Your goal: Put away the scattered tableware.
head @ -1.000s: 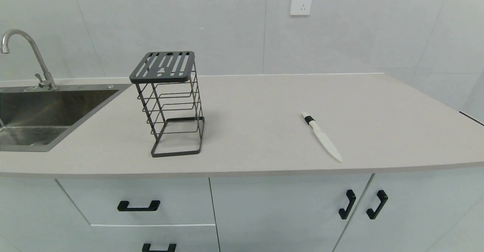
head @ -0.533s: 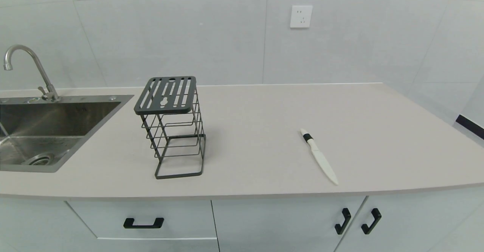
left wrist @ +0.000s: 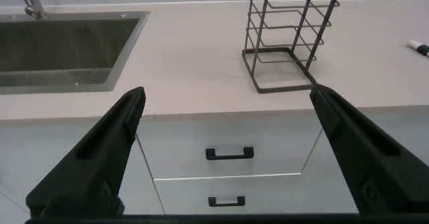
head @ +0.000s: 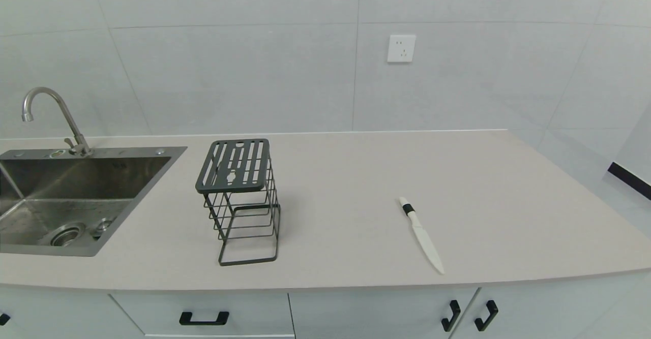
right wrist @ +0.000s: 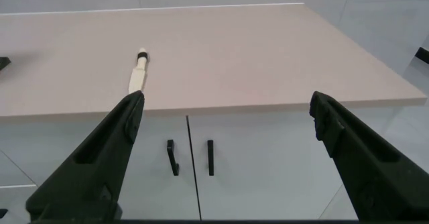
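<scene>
A white knife (head: 421, 235) with a black band lies flat on the counter's right half, near the front edge. A black wire rack (head: 234, 165) with a slotted top plate stands upright left of centre. In the left wrist view my left gripper (left wrist: 228, 157) is open in front of the cabinet drawers, below counter height, with the rack (left wrist: 288, 43) ahead and the knife's end (left wrist: 419, 46) at the frame's edge. My right gripper (right wrist: 228, 157) is open too, level with the counter's front edge, and the knife (right wrist: 139, 73) lies ahead on the countertop. Neither gripper holds anything.
A steel sink (head: 30, 250) with a curved faucet (head: 51, 113) fills the counter's left end. A wall socket (head: 401, 48) sits on the tiled wall behind. Black-handled drawers (head: 203, 318) and cabinet doors (head: 485, 314) run below the counter edge.
The whole head view has shifted: counter, rack and knife sit lower and smaller in the frame, so the camera moved. Rack and knife keep their places on the counter.
</scene>
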Tool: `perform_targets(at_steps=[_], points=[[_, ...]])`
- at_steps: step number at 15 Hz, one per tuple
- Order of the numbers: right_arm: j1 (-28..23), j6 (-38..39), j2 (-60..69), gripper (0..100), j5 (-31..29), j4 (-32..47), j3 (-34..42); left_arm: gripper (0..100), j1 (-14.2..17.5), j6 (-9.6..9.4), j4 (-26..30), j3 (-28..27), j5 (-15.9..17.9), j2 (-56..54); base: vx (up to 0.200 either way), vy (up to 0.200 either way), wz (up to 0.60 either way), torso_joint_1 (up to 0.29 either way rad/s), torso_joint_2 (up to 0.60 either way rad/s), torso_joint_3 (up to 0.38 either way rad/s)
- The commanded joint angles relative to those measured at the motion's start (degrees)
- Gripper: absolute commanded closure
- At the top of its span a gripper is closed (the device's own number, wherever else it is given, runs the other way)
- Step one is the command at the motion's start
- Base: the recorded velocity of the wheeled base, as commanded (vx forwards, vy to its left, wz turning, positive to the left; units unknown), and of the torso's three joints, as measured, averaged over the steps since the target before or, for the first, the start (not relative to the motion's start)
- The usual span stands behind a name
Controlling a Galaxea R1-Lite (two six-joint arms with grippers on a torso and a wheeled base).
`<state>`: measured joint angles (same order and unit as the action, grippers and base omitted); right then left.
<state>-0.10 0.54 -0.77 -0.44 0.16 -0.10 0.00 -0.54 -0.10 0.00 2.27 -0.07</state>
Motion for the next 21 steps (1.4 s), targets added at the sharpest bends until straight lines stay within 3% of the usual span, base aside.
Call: perform_targets(at_steps=[1, 4, 16, 21], points=[[0.01, -0.01, -0.02, 0, 0.0, 0.02, 0.01, 0, 0.0, 0.1, 0.01, 0.0, 0.02, 0.07, 0.0, 0.0, 0.0, 0.31, -0.59, -0.295], [0.01, -0.01, 0.06, 0, 0.09, 0.02, 0.01, 0, 0.0, 0.01, 0.01, 0.0, -0.07, 0.07, 0.0, 0.0, 0.0, 0.207, -0.4, -0.193], [0.01, -0.01, -0.02, 0, 0.0, 0.02, 0.01, 0, 0.0, 0.36, 0.01, 0.0, -0.25, 0.07, 0.0, 0.0, 0.0, 0.003, -0.01, -0.003], [0.01, -0.01, -0.02, 0, 0.09, 0.02, 0.01, 0, 0.0, 0.54, 0.01, 0.0, -0.25, 0.07, 0.0, 0.0, 0.0, 0.204, -0.01, 0.185]])
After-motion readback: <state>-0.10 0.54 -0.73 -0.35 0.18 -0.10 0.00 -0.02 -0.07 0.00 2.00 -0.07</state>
